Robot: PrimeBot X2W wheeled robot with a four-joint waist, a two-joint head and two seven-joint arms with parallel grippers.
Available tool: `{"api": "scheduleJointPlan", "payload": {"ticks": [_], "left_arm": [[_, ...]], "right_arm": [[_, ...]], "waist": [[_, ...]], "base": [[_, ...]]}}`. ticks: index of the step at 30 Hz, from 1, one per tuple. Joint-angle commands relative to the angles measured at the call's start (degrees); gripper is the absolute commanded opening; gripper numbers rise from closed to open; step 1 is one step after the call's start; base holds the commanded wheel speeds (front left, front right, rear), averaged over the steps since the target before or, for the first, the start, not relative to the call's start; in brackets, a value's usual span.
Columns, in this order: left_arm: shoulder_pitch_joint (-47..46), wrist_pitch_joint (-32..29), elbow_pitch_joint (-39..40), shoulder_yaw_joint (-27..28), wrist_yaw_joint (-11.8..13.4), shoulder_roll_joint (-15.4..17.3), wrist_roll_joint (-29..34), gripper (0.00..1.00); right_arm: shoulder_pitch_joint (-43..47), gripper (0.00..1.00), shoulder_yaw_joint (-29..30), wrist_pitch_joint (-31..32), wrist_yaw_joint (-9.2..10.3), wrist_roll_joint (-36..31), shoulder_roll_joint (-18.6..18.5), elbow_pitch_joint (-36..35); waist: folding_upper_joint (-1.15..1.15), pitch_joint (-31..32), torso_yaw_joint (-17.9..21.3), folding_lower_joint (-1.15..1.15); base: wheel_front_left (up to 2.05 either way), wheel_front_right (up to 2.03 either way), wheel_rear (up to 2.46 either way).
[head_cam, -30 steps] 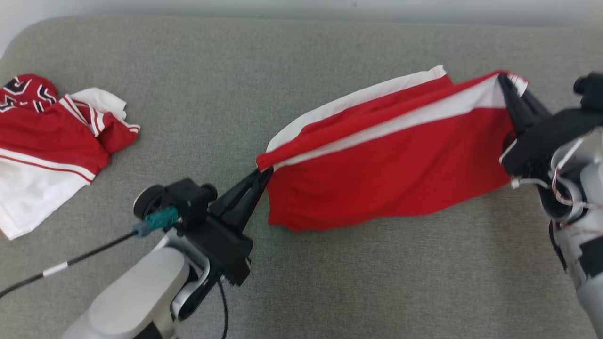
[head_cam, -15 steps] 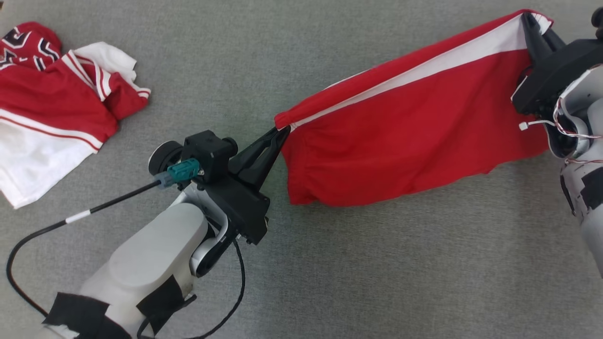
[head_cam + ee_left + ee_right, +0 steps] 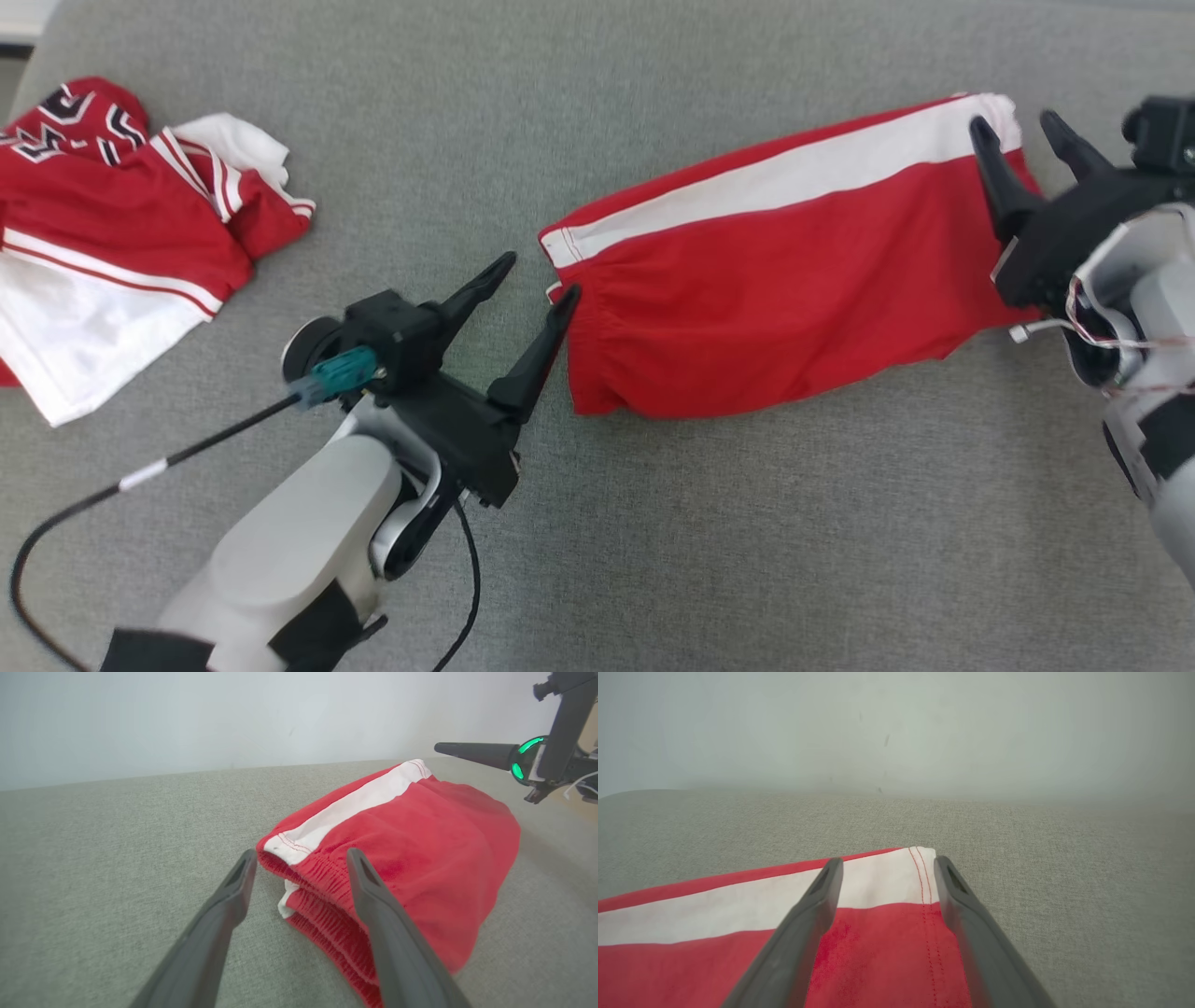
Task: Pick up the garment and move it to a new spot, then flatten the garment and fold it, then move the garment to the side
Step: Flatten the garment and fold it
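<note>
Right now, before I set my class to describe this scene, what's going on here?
A two-armed robot is laying out red shorts on a grey padded surface. The shorts lie stretched lengthwise, and neither hand grips them: the left hand stands open at the waistband end, the right hand open over the striped corner at the other end. A heap of red and white clothes sits off to the robot's left.

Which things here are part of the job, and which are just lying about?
In the job: shorts; left gripper and right gripper, both open at its ends.
Lying about: clothes heap at far left; grey surface under everything.
</note>
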State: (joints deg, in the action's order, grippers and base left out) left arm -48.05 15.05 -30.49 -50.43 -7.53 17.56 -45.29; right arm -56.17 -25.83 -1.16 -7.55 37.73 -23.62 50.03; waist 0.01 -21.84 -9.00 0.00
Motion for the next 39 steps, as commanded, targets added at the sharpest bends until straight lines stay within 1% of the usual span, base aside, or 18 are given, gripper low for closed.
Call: {"api": "scheduleJointPlan", "payload": {"ticks": [1, 3, 7, 11, 14, 15, 19, 22, 28, 32, 33, 34, 35, 39], "left_arm": [[2.63, 0.17, 1.48, 2.49, 0.47, 0.46, 1.76, 1.00], [5.10, 0.18, 4.02, 6.22, 1.44, 0.75, 3.77, 1.00], [11.67, 0.18, 11.23, 15.37, 4.84, 1.00, 10.35, 1.00], [18.95, 0.17, 17.81, 24.04, 6.27, 0.21, 15.97, 1.00], [23.77, 0.18, 20.68, 30.08, 5.88, -1.08, 18.82, 1.00], [23.77, 0.18, 20.68, 30.08, 5.88, -1.08, 18.82, 1.00], [28.48, 0.18, 23.06, 37.19, 5.04, -3.81, 22.15, 1.00], [31.38, 0.18, 23.80, 41.42, 3.90, -5.91, 24.37, 1.00], [36.06, 0.18, 23.85, 48.46, 2.18, -10.08, 27.61, 1.00], [37.61, 0.18, 23.34, 50.70, 1.05, -11.73, 29.83, 1.00], [37.68, 0.18, 23.24, 51.08, 0.86, -12.07, 30.14, 1.00], [37.70, 0.18, 23.14, 51.38, 0.59, -12.35, 30.51, 1.00], [37.85, 0.18, 23.07, 51.53, 0.48, -12.62, 30.78, 1.00], [38.17, 0.18, 22.95, 51.98, 0.12, -13.35, 31.23, 1.00]], "right_arm": [[2.12, 1.00, -0.65, -0.69, 0.13, 1.51, -1.42, -0.93], [3.88, 1.00, -1.00, -1.26, 0.13, 2.94, -2.70, -1.52], [7.18, 1.00, -1.62, -1.99, 0.13, 5.00, -3.96, -1.96], [9.46, 1.00, -1.82, -2.50, 0.13, 6.26, -4.30, -1.57], [10.57, 1.00, -2.10, -2.46, 0.13, 6.83, -3.87, -0.92], [10.57, 1.00, -2.10, -2.46, 0.13, 6.83, -3.87, -0.92], [10.86, 1.00, -2.23, -2.11, 0.13, 7.24, -3.37, 0.51], [10.47, 1.00, -2.38, -1.83, 0.13, 7.49, -3.06, 2.26], [9.32, 1.00, -2.47, -1.44, 0.13, 7.41, -1.76, 6.26], [9.14, 1.00, -2.94, -0.66, 0.13, 7.68, -0.71, 8.53], [9.24, 0.74, -3.20, 0.00, 0.13, 7.93, -0.36, 9.04], [9.41, 0.42, -3.50, 0.40, 0.13, 8.17, -0.04, 9.20], [9.67, 0.00, -3.79, 0.73, 0.13, 8.50, 0.23, 9.19], [11.07, 0.00, -3.97, 0.70, 0.13, 10.36, 0.13, 8.88]], "waist": [[-0.01, 2.51, 0.56, 0.00], [-0.01, 3.38, 0.69, 0.00], [-0.01, 4.68, 0.85, 0.00], [-0.01, 5.43, 0.73, 0.00], [-0.01, 5.71, 0.41, 0.00], [-0.01, 5.71, 0.41, 0.00], [-0.01, 5.70, -0.22, 0.00], [-0.01, 5.39, -0.73, 0.00], [-0.01, 5.10, -1.39, 0.00], [-0.01, 5.14, -1.73, 0.00], [-0.01, 5.20, -1.82, 0.00], [-0.01, 5.30, -1.90, 0.00], [-0.01, 5.46, -1.95, 0.00], [-0.01, 6.74, -1.41, 0.00]], "base": [[0.00, 0.00, 0.00], [0.00, 0.00, 0.00], [0.00, 0.00, 0.00], [0.00, 0.00, 0.00], [0.00, 0.00, 0.00], [0.00, 0.00, 0.00], [0.00, 0.00, 0.00], [0.00, 0.00, 0.00], [0.00, 0.00, 0.00], [0.00, 0.00, 0.00], [0.00, 0.00, 0.00], [0.00, 0.00, 0.00], [0.00, 0.00, 0.00], [0.00, 0.00, 0.00]]}}
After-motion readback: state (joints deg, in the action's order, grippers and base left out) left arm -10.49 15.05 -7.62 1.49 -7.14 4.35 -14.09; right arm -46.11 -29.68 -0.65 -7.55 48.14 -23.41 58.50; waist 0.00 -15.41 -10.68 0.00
